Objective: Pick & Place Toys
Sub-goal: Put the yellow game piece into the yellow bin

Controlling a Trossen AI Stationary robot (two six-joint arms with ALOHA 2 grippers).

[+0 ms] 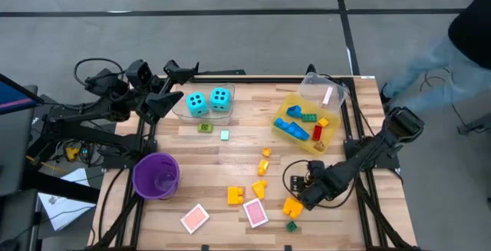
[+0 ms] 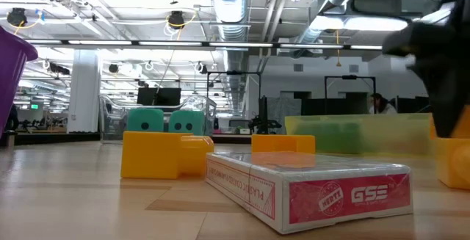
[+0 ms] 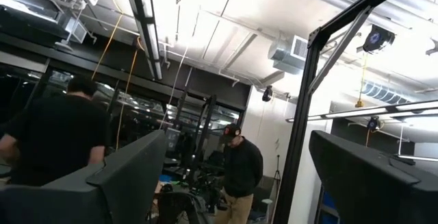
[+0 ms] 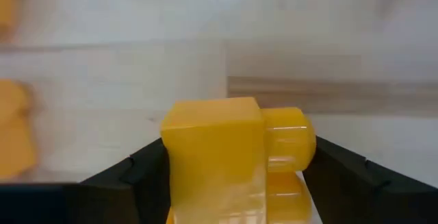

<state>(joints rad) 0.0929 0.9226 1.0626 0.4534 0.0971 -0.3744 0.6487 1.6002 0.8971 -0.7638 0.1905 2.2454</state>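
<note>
Down at the near right of the table, my right gripper sits over a yellow brick. In the right wrist view that brick fills the gap between my two fingers, which stand on either side of it; I cannot tell whether they press it yet. My left gripper waits at the far left edge with its fingers spread and nothing between them, and its wrist view looks only into the room, where people stand.

The yellow bin at the far right holds blue bricks, a green one, a red one and a yellow one. A clear tub near my left gripper holds two cyan dice. The purple cup stands at the near left.

From above I see loose yellow bricks, small green bricks and two pink cards on the wood. The low view shows a boxed card deck up close, yellow bricks behind it, and the dice far back.
</note>
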